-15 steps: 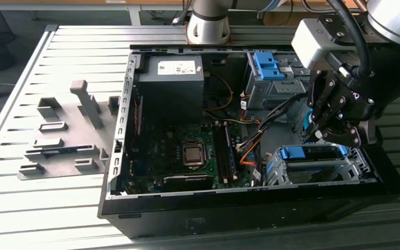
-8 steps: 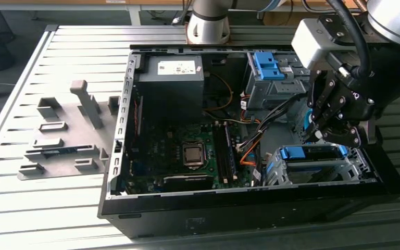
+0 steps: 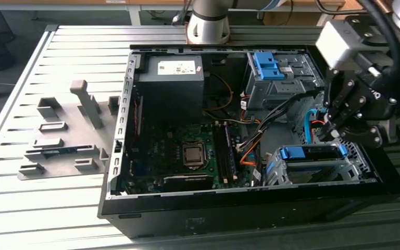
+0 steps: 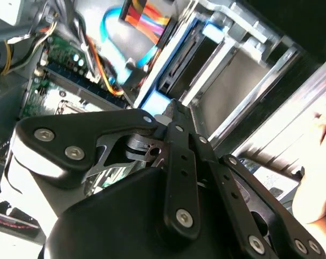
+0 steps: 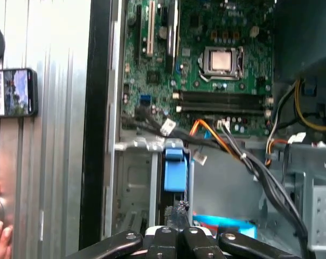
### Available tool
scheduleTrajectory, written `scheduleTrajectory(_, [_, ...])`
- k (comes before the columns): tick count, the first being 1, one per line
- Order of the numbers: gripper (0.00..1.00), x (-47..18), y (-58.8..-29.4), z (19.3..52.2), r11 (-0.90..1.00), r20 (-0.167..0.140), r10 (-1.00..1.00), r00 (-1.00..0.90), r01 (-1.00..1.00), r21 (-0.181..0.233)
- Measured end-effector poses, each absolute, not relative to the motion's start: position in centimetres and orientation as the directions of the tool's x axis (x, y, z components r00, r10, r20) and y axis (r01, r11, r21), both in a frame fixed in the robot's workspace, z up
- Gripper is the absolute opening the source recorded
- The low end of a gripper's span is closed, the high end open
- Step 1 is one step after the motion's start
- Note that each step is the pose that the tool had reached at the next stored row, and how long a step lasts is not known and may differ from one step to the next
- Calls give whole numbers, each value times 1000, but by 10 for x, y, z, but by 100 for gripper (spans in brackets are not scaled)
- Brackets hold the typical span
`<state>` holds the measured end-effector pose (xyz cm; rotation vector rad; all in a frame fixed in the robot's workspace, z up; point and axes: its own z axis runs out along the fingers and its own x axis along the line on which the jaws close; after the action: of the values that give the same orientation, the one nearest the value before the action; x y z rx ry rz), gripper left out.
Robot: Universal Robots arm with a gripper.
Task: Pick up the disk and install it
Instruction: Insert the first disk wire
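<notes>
My black claw [image 3: 330, 134] hangs inside the open black computer case [image 3: 255, 219]. It is clenched, and I see nothing held in it in either wrist view. Just below its tip lies the disk [image 3: 312, 153], a flat silver-grey drive with blue plastic rails. It rests in the grey metal drive cage [image 3: 325, 174], free of my grip. I judge the pick-up and placing done, but I cannot tell whether the drive is pushed fully home. Beyond the claw runs a tangle of orange and black cables [image 3: 252, 140], then the green motherboard [image 3: 186, 156]. Farther off sit a bare blue plastic bracket [image 3: 264, 65] and a large grey power-supply box [image 3: 171, 78].
</notes>
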<state>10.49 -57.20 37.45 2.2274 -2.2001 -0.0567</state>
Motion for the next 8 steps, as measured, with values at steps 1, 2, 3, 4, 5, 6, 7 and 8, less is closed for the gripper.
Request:
scheduleTrajectory(1, [11, 108, -572, 374, -13, -19, -1000, 12, -999, 33])
scheduleTrajectory(2, [11, 111, -571, 374, -13, -19, -1000, 12, -999, 33])
scheduleTrajectory(3, [11, 113, -571, 374, -13, -18, -1000, 12, -999, 33])
scheduleTrajectory(4, [11, 115, -571, 374, -13, -19, -1000, 12, -999, 33])
scheduleTrajectory(5, [11, 115, -571, 374, -13, -18, -1000, 12, -999, 33])
scheduleTrajectory(6, [11, 115, -571, 374, -13, -18, -1000, 12, -999, 33])
scheduleTrajectory(7, [11, 115, -571, 374, -12, -19, -1000, 12, -999, 33])
scheduleTrajectory(8, [11, 115, -571, 374, -12, -18, -1000, 12, -999, 33])
